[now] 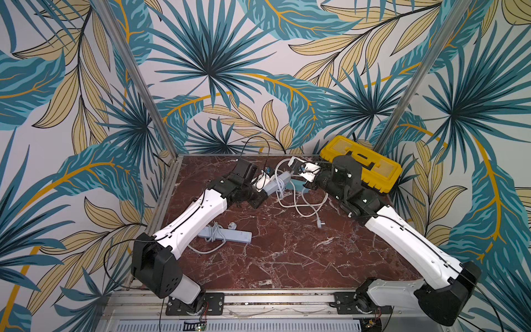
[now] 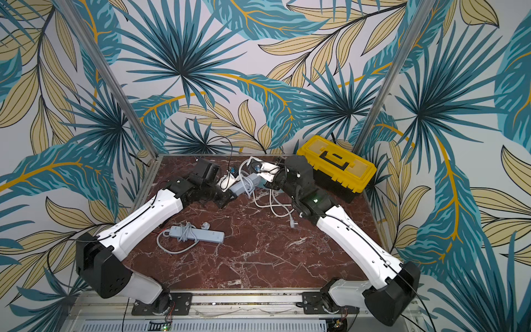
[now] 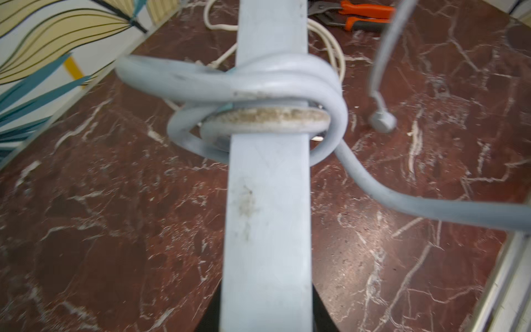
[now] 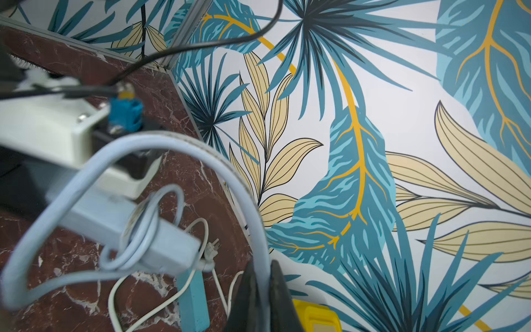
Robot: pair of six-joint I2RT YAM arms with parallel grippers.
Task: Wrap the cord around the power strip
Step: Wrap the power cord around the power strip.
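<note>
Left end effector clamps power strip, right end effector pinches cord; pliers: left-wrist cam only.

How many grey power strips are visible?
2. One strip is in the left gripper near the back; the other lies on the table by the left arm. More may be hidden.

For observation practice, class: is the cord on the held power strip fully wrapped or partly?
Partly: cord loops circle the power strip; the rest trails unwound.
</note>
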